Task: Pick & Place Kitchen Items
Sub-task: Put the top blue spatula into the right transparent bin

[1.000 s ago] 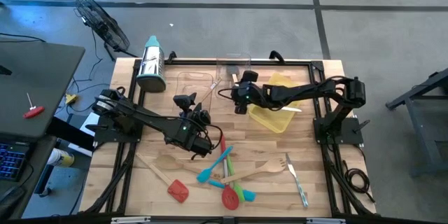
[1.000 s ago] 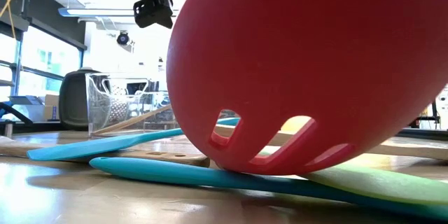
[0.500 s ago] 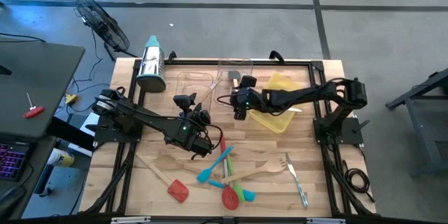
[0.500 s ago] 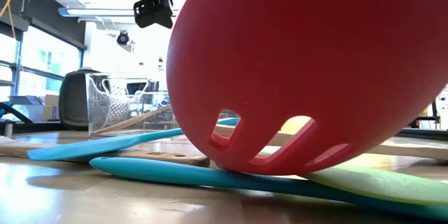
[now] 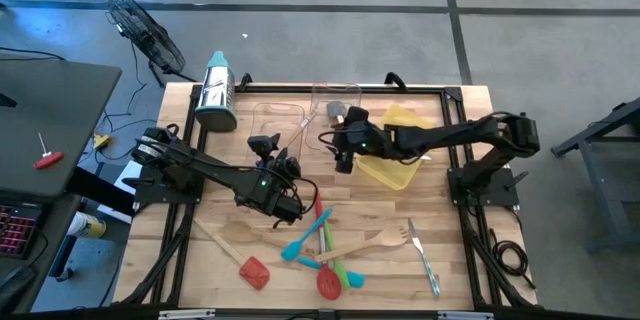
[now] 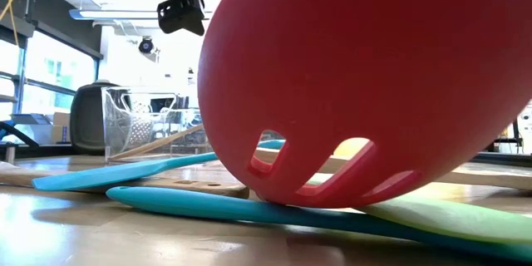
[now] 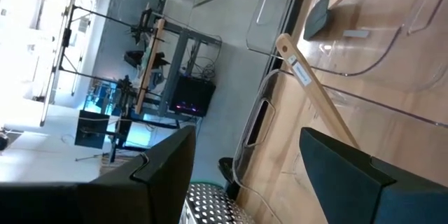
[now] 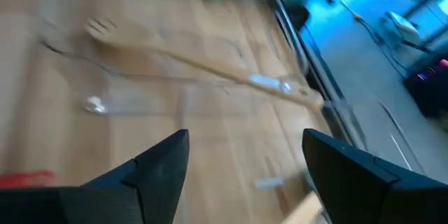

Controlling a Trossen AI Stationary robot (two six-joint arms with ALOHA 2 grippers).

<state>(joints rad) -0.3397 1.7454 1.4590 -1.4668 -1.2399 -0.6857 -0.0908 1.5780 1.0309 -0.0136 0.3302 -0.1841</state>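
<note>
- The left gripper (image 5: 280, 146) hangs well above the middle of the wooden table (image 5: 460, 260), just beside the top end of the utensil pile; in its wrist view its two dark fingers (image 7: 343, 161) stand well apart with nothing between them.
- The right gripper (image 5: 343, 152) sits near the back middle of the table, between the clear trays (image 5: 280, 120) and the yellow tray (image 5: 395, 170); its fingers (image 8: 157, 164) are spread wide and hold nothing.
- A wooden fork (image 8: 210, 70) lies slanted across a clear tray, its handle end poking past the tray's rim; the left wrist view shows that handle (image 7: 311, 87) too.
- A grey spatula head (image 7: 320, 15) rests in the farther clear tray.
- Most utensils lie in a loose pile at the front middle: a red slotted spoon (image 5: 327, 280), a teal spatula (image 5: 305, 238), a green one (image 5: 345, 278), and a wooden fork (image 5: 372, 247) crossing them.
- A red spatula (image 5: 254, 272) with a wooden handle lies to the pile's left, beside a wooden spoon (image 5: 240, 232).
- A metal knife (image 5: 424, 260) lies apart at the front right.
- In the low view the red slotted spoon (image 6: 366, 91) fills most of the frame, resting on the teal spatula (image 6: 249, 208).
- A steel grater (image 5: 215, 92) lies at the back left corner.
</note>
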